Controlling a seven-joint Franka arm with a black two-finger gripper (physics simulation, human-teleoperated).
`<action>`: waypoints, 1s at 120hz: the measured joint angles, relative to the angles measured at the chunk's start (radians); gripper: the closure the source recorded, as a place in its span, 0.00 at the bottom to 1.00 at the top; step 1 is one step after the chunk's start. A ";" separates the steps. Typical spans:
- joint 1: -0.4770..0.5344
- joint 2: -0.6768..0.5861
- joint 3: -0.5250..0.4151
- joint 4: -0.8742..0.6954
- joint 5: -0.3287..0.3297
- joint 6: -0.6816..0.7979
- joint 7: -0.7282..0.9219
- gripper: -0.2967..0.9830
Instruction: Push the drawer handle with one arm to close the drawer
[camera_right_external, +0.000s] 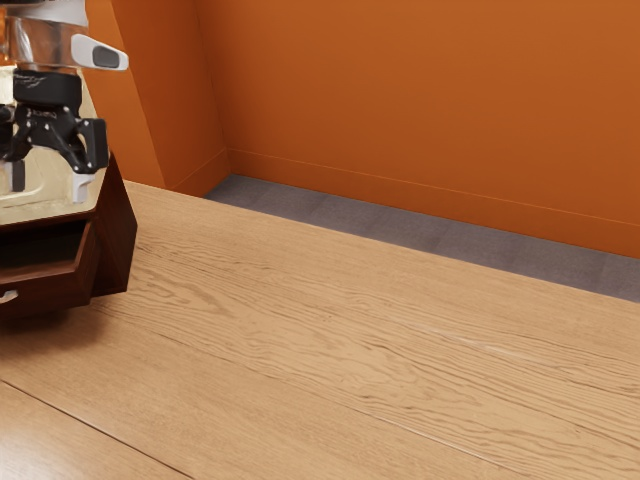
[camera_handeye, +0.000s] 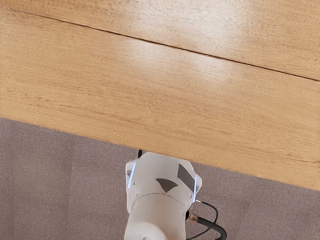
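Observation:
In the exterior view my gripper is at the upper left, pointing down with its two fingers spread apart and nothing visible between them. Behind and below it in that view stands a dark brown cabinet with a pale top. Its drawer is pulled out, and part of the dark inside shows. A light metal handle is on the drawer front, cut off by the exterior view's left edge. The gripper appears higher than the drawer and handle; whether it touches the cabinet top, I cannot tell.
A wooden table carries the cabinet, with an orange wall beyond its far edge. The wrist view has the wooden table, its edge, the grey floor and the white arm base with black cables beside it.

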 joint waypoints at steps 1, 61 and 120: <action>0.000 0.002 0.001 -0.001 0.000 0.014 -0.004 0.23; 0.062 -0.198 -0.037 -0.285 -0.016 0.249 -0.246 0.73; 0.767 -0.332 -0.150 -0.943 -0.027 0.777 -0.027 0.84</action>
